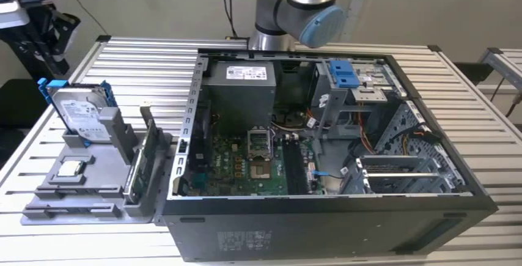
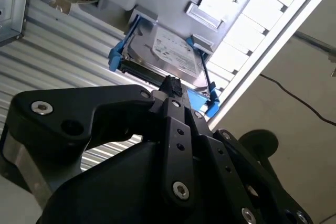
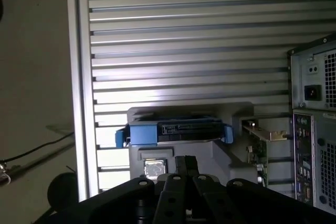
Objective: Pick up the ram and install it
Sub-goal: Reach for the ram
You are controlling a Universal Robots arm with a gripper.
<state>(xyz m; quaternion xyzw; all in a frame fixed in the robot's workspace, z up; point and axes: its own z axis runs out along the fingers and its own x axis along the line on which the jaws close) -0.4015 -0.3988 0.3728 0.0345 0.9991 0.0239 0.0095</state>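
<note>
Our gripper [image 2: 170, 85], pressed together and empty, points at the drive [image 2: 173, 51] in the holder [image 1: 98, 186], which we see at the case's [image 1: 326, 232] nine o'clock in the exterior view.

hard drive label [image 1: 83, 114], power supply sticker [image 1: 247, 71], no print legible

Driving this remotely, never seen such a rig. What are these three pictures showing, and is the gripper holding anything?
This is one robot arm with a black gripper. The exterior view, from off the arm, shows a slatted table carrying an open computer case and a grey holder. Both wrist views ride on the arm and look past the gripper at a hard drive in a blue bracket, standing in that holder. The gripper is shut and holds nothing.
</note>
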